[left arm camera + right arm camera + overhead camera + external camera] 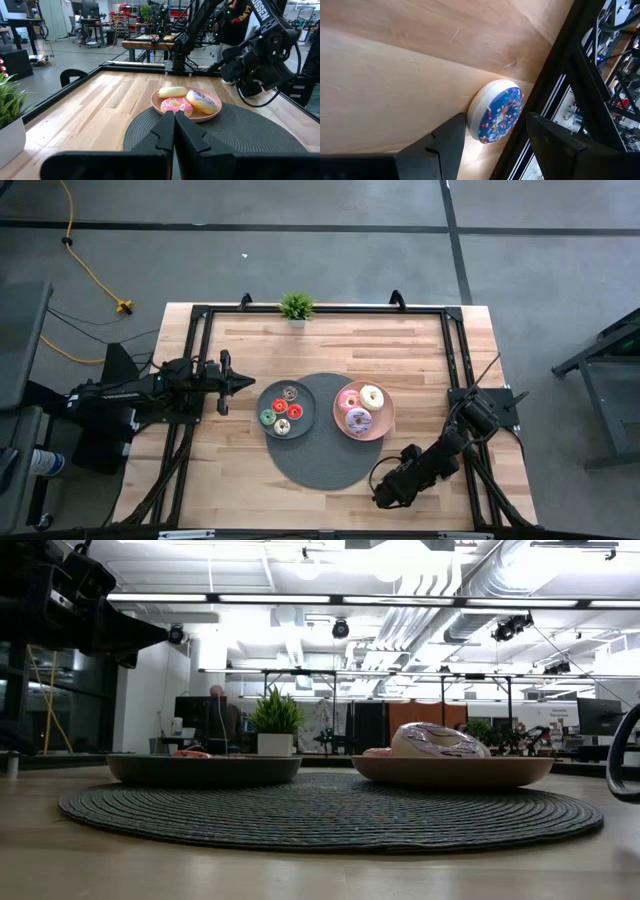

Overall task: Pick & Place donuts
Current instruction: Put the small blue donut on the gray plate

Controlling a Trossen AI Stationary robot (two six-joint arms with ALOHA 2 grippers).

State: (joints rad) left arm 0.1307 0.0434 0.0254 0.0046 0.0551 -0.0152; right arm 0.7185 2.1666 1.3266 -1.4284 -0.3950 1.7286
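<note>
- Both arms are dark, near black, built of chunky jointed links.
- The left tool point(173, 131) ends in two flat, wedge-shaped black fingers point(161, 134) with angular, tapered faces.
- The right tool point(492, 135) has broad, matte black fingers point(447, 145) with squared edges.
- The right arm point(440, 455) carries looped black cables along its links.
- Its housing, seen from the left wrist, bears pale lettering.

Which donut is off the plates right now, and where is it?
The blue-iced donut, lying on the bare wood between the open right pincer fingers. All the others sit on the grey plate or pink plate.
</note>
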